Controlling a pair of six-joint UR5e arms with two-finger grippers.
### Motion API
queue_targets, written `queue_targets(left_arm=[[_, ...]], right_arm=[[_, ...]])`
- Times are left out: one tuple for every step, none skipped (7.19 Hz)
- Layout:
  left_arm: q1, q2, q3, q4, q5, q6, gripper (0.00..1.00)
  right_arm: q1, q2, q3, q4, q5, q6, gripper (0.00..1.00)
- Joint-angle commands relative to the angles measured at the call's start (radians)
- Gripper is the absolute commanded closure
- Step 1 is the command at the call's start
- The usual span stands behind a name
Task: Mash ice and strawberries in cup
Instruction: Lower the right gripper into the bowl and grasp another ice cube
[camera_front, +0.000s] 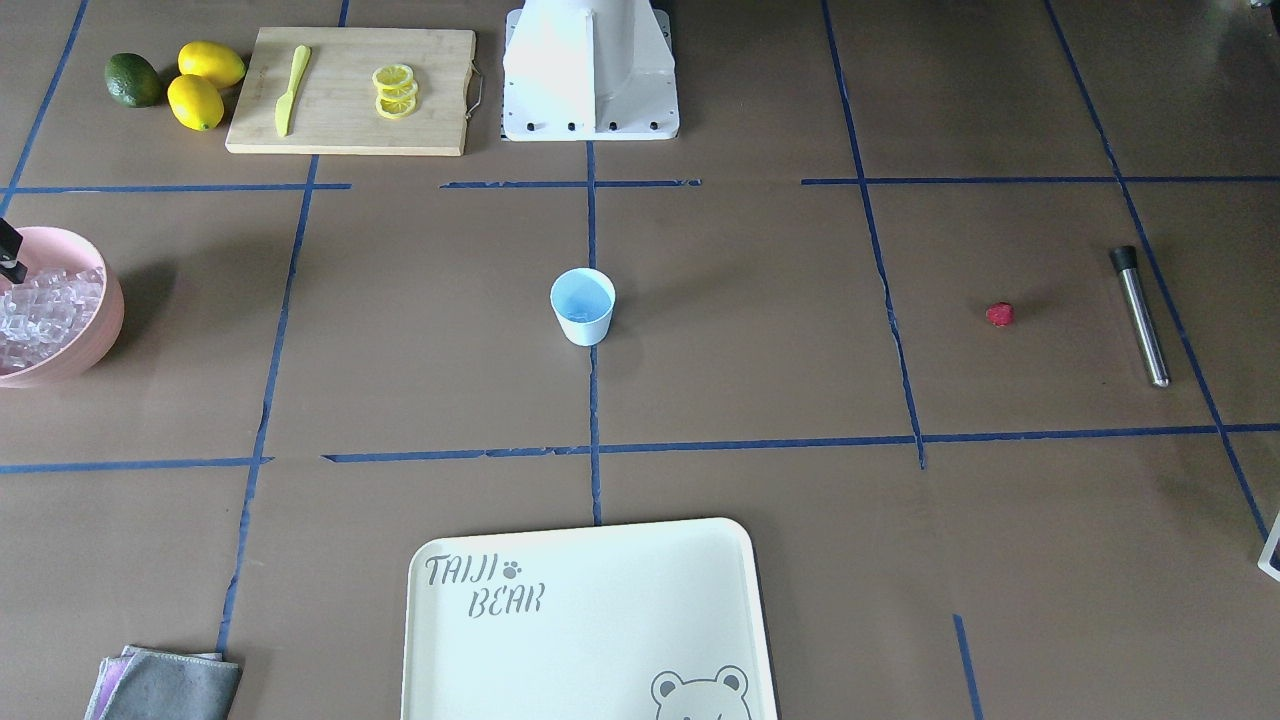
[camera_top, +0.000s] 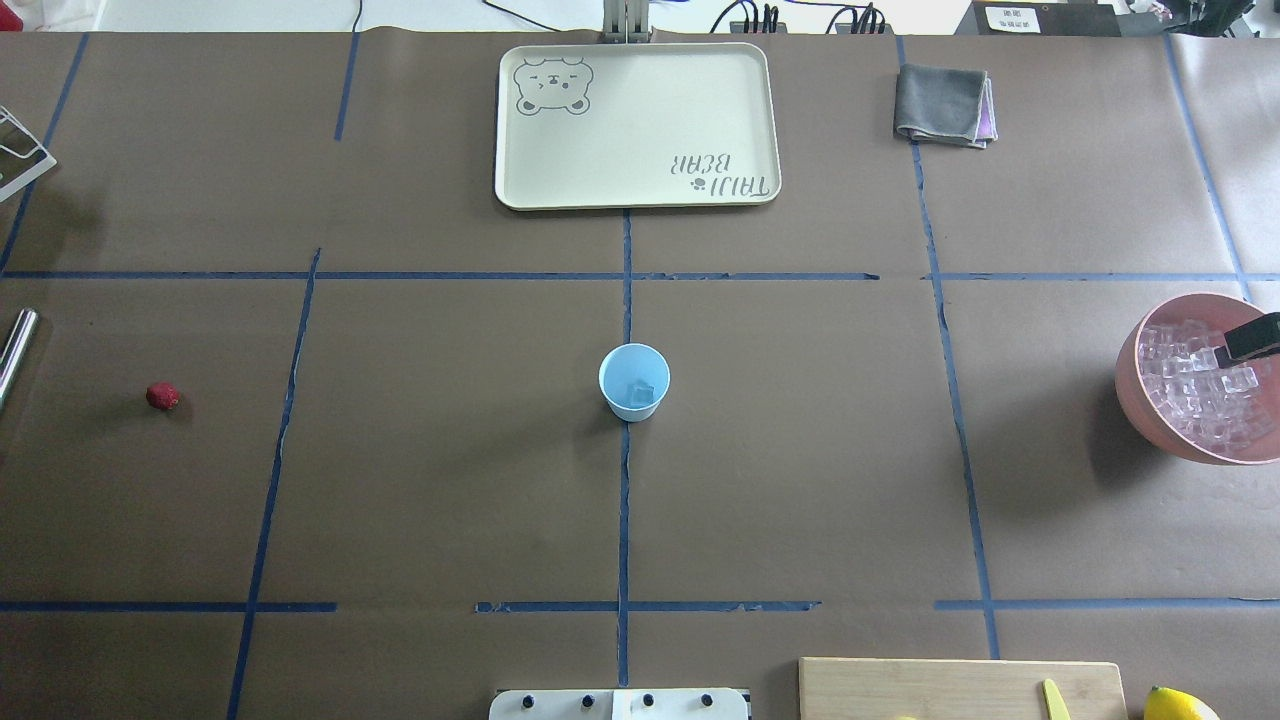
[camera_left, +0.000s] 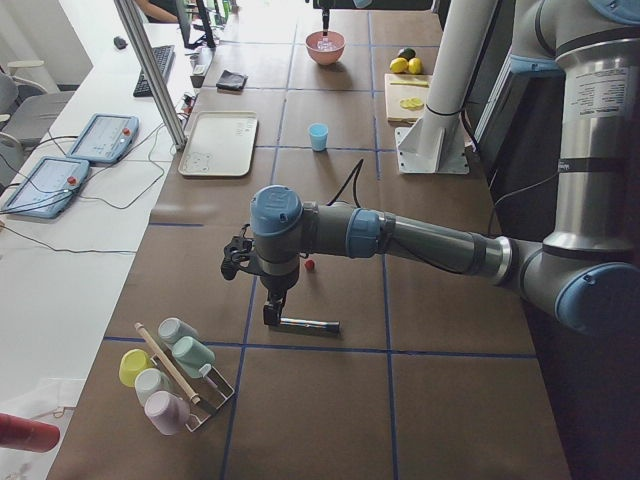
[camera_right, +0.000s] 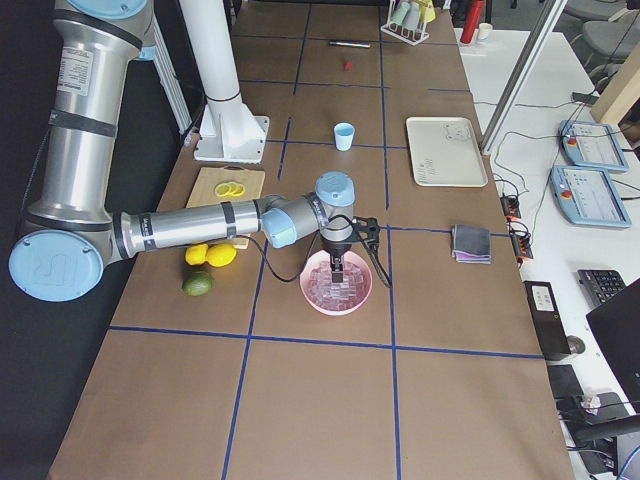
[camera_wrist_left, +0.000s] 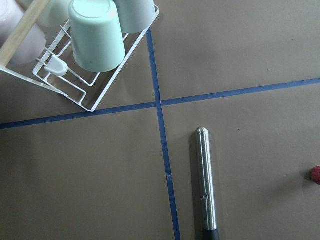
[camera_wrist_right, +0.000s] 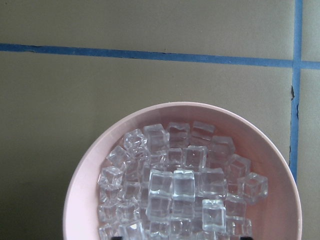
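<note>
Ice (camera_top: 641, 393) inside cup (camera_top: 614, 368), strawberry (camera_top: 162, 396) apart

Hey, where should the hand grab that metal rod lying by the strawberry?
Probably grip the steel rod mid-shaft, coming straight down and closing across its width. It lies flat on the table, thin and round, with bare table along both long sides.

The grey-and-blue jointed left arm (camera_left: 430, 240) is reaching out low and nearly level. Its wrist is bending so that the black two-finger left gripper (camera_left: 270, 316) is pointing straight down. The matching right arm (camera_right: 190, 228) is stretching out likewise, with the black right gripper (camera_right: 337, 276) hanging vertically. Neither gripper's finger gap is showing clearly.
</note>
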Motion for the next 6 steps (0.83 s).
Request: queue_targets(left_arm=[[0.000, -0.001, 0.000, 0.000, 0.000, 0.000, 0.00], [0.000, 0.001, -0.002, 0.000, 0.000, 0.000, 0.00], [0.000, -0.001, -0.002, 0.000, -0.002, 0.000, 0.00], [0.000, -0.001, -0.002, 0.000, 0.000, 0.000, 0.00], [0.000, -0.001, -0.002, 0.000, 0.000, 0.000, 0.00], [0.000, -0.001, 0.000, 0.000, 0.000, 0.000, 0.00]], right_arm=[[0.001, 0.011, -0.064, 0.015, -0.002, -0.008, 0.39], [0.001, 0.011, -0.068, 0.014, -0.007, -0.011, 0.38], [-0.004, 0.011, -0.080, 0.015, -0.011, -0.010, 0.37], [-0.004, 0.012, -0.082, 0.015, -0.011, -0.010, 0.36], [-0.018, 0.012, -0.084, 0.015, -0.013, -0.005, 0.36], [-0.028, 0.012, -0.088, 0.015, -0.013, -0.004, 0.36]])
